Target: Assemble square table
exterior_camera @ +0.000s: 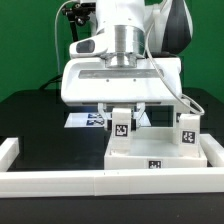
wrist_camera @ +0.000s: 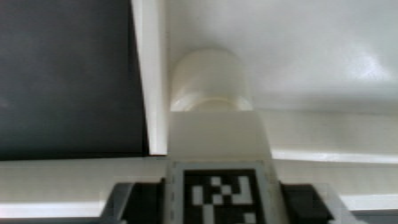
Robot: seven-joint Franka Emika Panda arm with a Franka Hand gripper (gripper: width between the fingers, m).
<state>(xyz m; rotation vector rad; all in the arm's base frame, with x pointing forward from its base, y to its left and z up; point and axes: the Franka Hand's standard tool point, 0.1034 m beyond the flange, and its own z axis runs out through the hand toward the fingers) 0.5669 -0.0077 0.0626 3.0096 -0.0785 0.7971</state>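
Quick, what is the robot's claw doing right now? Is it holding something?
Gripper: jaws closed on a white table leg with a black-and-white tag, holding it upright on the tabletop.

Evenly and brightly lit from above, whites near overexposure. Soft shadows under the tabletop [exterior_camera: 160, 152] rim on the black counter [exterior_camera: 35, 115]. Wrist view soft throughout, blurred most around the leg [wrist_camera: 210, 95]; low resolution.
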